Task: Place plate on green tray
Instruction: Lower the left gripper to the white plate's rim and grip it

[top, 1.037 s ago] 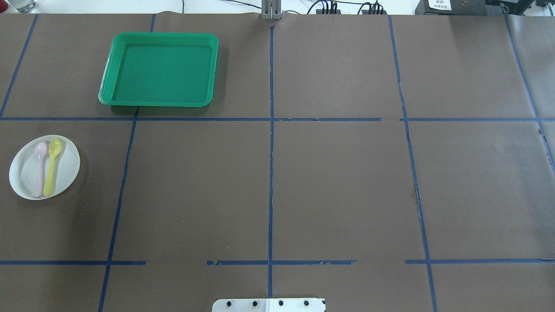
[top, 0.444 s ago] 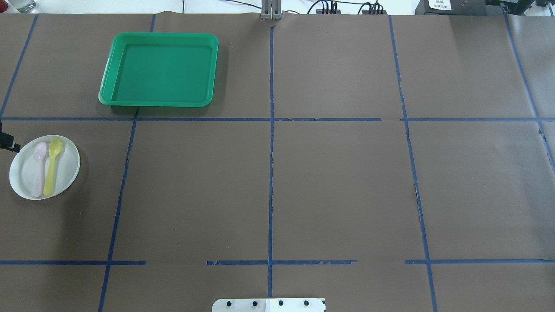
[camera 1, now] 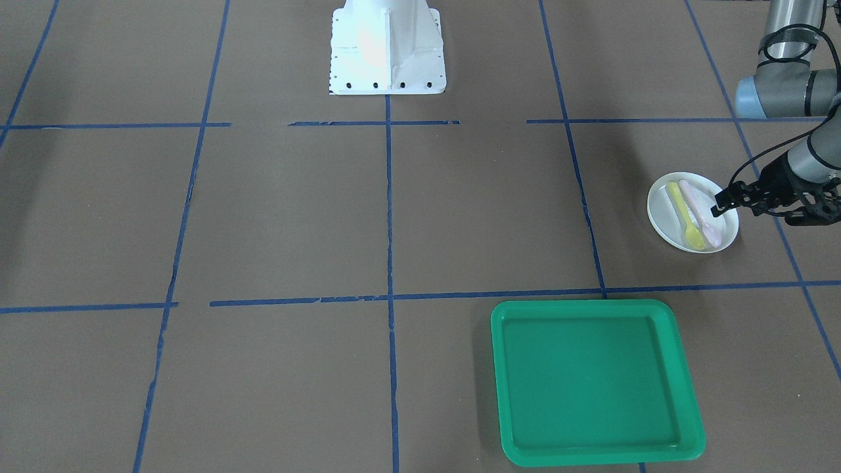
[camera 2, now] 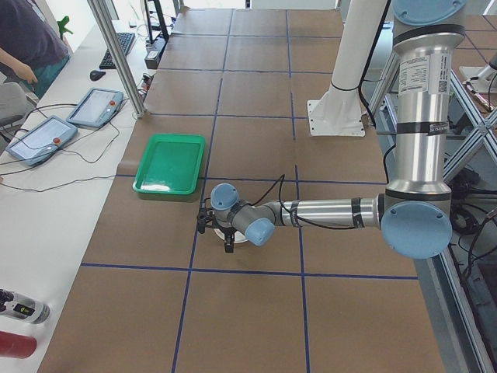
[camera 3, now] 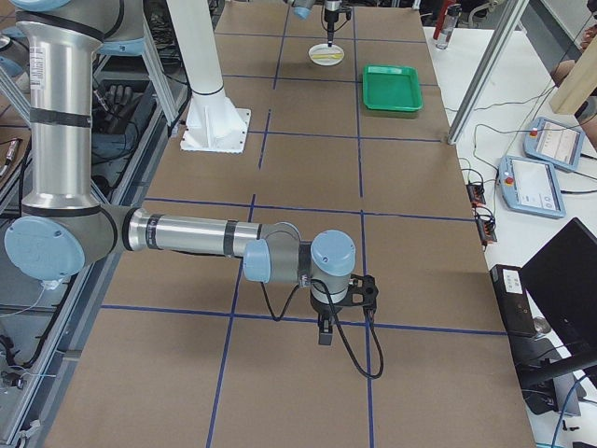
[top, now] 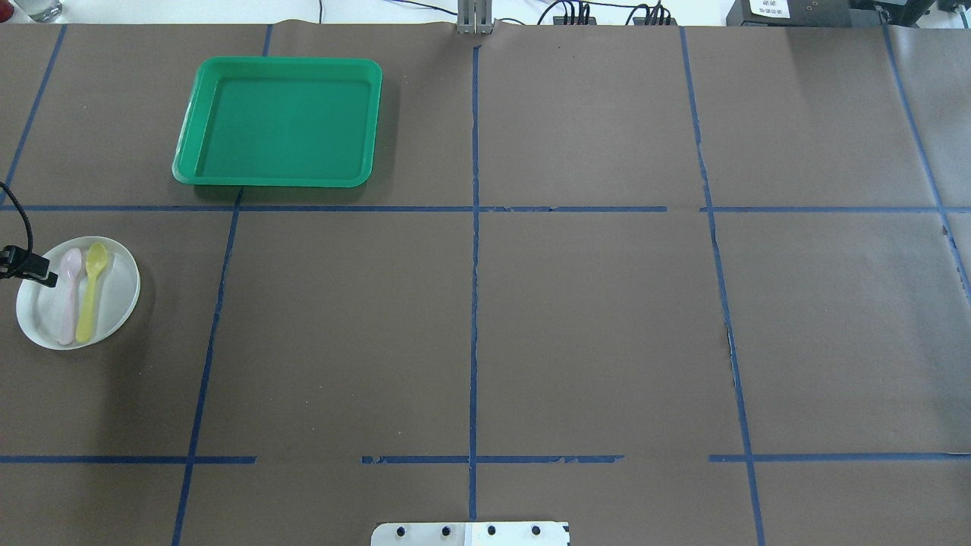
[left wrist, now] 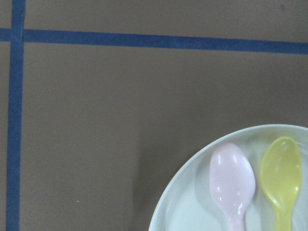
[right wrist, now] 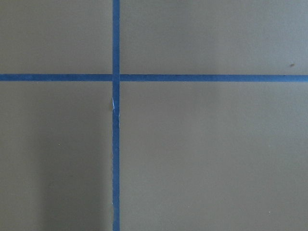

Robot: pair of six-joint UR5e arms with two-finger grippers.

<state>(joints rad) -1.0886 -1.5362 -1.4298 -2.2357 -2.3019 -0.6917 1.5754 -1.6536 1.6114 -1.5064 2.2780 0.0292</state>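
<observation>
A white plate (top: 114, 292) holds a pink spoon (top: 70, 296) and a yellow spoon (top: 91, 292) at the table's left edge. It also shows in the front view (camera 1: 663, 210) and the left wrist view (left wrist: 192, 211). The green tray (top: 281, 121) lies empty farther away; it also shows in the front view (camera 1: 594, 381). My left gripper (camera 1: 723, 200) looks open, low at the plate's outer rim beside the pink spoon, holding nothing; only its tip (top: 30, 269) shows overhead. My right gripper (camera 3: 324, 334) hangs over bare table far away; it is open and holds nothing.
The robot's white base (camera 1: 387, 46) stands at the table's near middle. A metal post (top: 475, 19) rises at the far edge. Two tablets (camera 2: 39, 136) lie on the side bench behind the tray. Blue tape lines cross the brown table cover.
My left gripper has come in from the left edge of the overhead view and reached the plate's rim. The plate, spoons and tray have not moved.
</observation>
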